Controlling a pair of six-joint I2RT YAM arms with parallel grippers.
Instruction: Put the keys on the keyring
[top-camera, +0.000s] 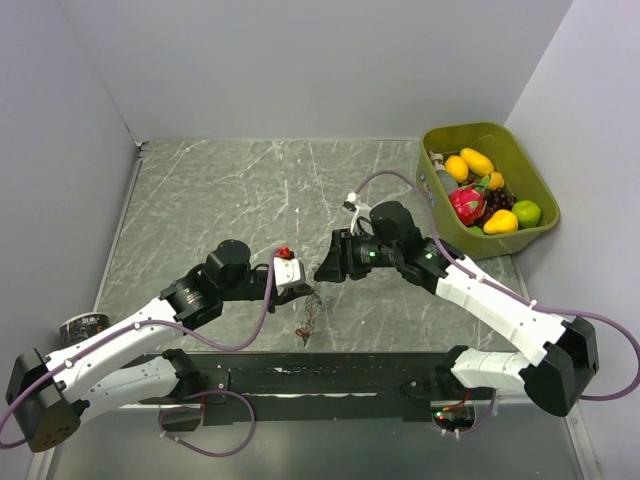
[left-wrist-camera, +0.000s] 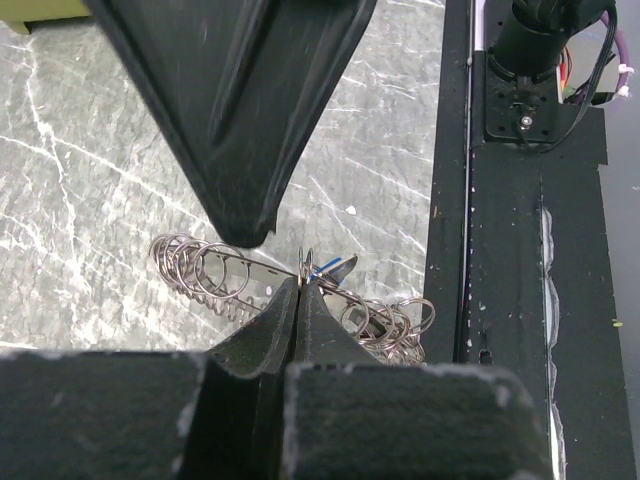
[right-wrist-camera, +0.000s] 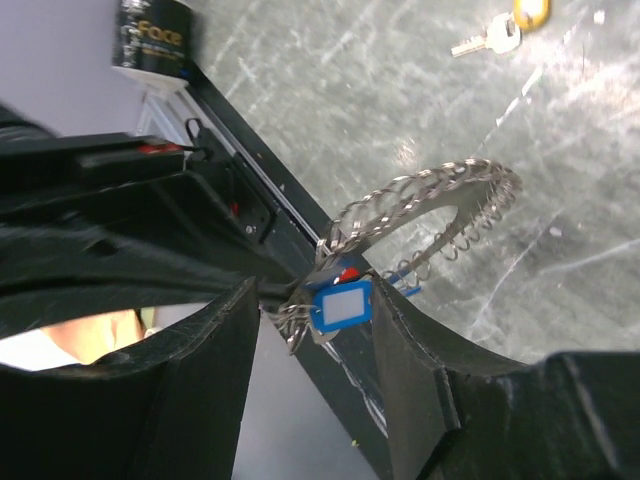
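The left arm (top-camera: 130, 335) reaches from its base up and to the right, elbow bent, its wrist level and pointing at the keyring (top-camera: 310, 312) from the left. The left gripper (left-wrist-camera: 302, 285) is clamped tight, fingertips pressed together on the keyring's wire edge, holding it clear of the surface. The right arm (top-camera: 500, 305) stretches from its base up and to the left, its wrist pointing at the keyring from the right. The right gripper (right-wrist-camera: 313, 290) has its jaws apart, one finger on each side of the keyring's near edge, neither finger pressing on it.
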